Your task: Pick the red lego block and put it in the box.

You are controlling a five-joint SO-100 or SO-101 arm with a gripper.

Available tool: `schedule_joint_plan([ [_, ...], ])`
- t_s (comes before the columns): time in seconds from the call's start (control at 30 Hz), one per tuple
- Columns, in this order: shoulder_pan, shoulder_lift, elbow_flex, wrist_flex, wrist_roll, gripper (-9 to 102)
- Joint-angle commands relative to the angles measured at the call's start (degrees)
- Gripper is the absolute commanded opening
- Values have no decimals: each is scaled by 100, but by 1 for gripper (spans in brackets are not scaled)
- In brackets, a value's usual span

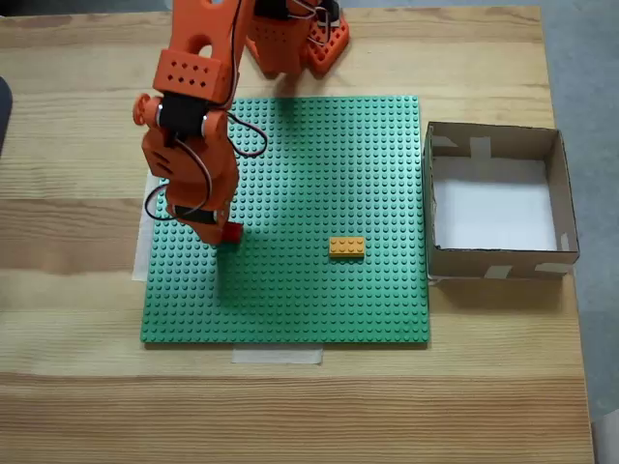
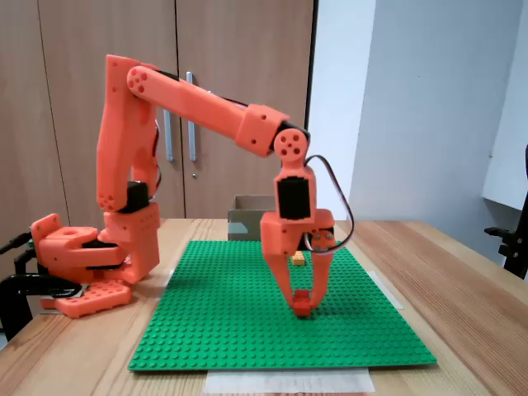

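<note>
Bricks number two on the green studded baseplate (image 1: 319,174): one red lego block (image 1: 230,232) near the plate's left edge in a fixed view from above, and one yellow-orange brick (image 1: 347,247) lying nearer the plate's right edge, well apart from the red one. The orange arm (image 2: 198,107) reaches down from its base at the far edge of the counter (image 1: 77,387), and its pincer (image 2: 303,307) stands upright over the red block, a finger (image 2: 320,276) on each side of it and closed against it in a fixed view from the side; the block appears to sit on the plate. One box (image 1: 498,261), cardboard with a white floor, sits on the counter just beside the plate's right edge. Nothing stands between block and box except the yellow-orange brick, slightly off the straight line.
</note>
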Motion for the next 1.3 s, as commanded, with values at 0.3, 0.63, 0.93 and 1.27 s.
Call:
schedule_joint_plan([
  [0.3, 53, 1389, 123, 404, -53, 4],
  [0.63, -378, 2197, 167, 589, 35, 7],
  [0.93, -1362, 2593, -114, 853, -167, 7],
  [1.27, -2435, 2795, -765, 1354, 79, 9],
])
